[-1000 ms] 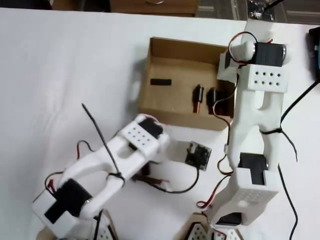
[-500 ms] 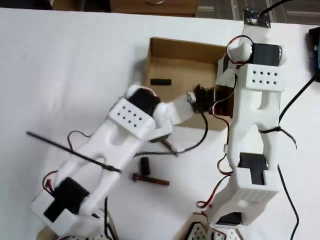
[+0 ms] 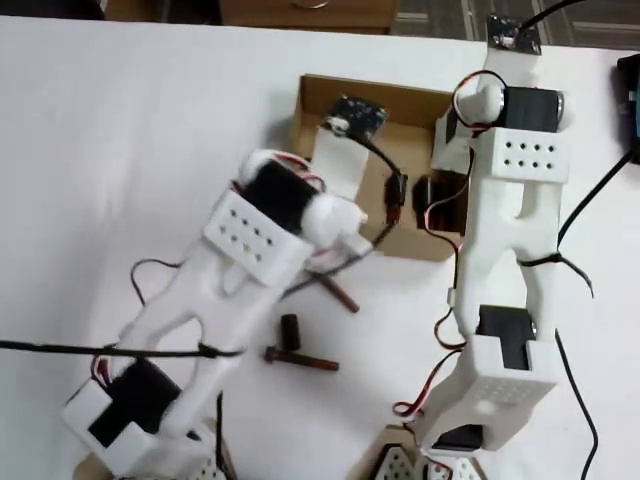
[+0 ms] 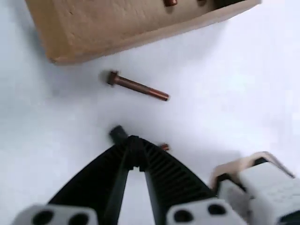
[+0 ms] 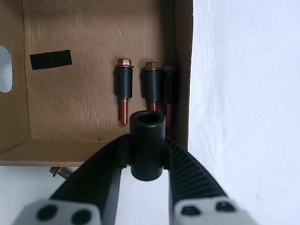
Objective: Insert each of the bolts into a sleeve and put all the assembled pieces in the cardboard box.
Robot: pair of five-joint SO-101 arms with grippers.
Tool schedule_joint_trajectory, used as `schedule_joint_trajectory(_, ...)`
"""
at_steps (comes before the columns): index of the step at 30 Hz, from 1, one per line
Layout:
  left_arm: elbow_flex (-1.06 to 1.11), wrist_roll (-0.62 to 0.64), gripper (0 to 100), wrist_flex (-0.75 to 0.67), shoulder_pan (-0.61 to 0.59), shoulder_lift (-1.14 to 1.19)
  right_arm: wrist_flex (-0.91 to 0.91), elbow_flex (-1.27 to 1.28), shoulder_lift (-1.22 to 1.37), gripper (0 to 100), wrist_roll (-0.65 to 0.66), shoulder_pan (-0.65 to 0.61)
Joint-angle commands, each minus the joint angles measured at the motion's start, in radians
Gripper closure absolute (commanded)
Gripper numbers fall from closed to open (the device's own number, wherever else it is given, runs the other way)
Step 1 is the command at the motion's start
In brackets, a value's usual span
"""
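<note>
right hand (image 5: pixel 147 142) grips a sleeve (image 5: pixel 147 125) by the cardboard box (image 5: pixel 70 153).

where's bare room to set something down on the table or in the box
Free: the wide table left of the cardboard box; box floor beside the black strip. Crowded: the box's right side, assembled pieces near the right hand.

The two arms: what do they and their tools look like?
Both the left arm and the right arm are white shells with hole grids, black motors, and red and black wiring. The left tool and right tool are black and ribbed on white bases.
</note>
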Motion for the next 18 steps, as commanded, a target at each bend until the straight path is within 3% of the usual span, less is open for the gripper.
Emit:
schedule_joint_trajectory(1, -0.027, 0.229, 98, -0.014, 0.084, -0.057, -0.01, -0.005, -0.058, 97.8, 0.008, -0.001)
schedule_joint_trajectory(9, 0.259, 0.736, 98, -0.235, -0.038, -0.057, -0.01, -0.005, -0.058, 97.8, 0.008, 0.005)
schedule_joint_trajectory(14, 0.542, 0.809, 98, -0.465, -0.072, -0.057, -0.01, -0.011, -0.058, 97.8, 0.008, 0.004)
schedule_joint_trajectory(18, 0.644, 0.807, 98, -0.583, -0.068, -0.057, -0.01, -0.011, -0.059, 97.8, 0.008, 0.002)
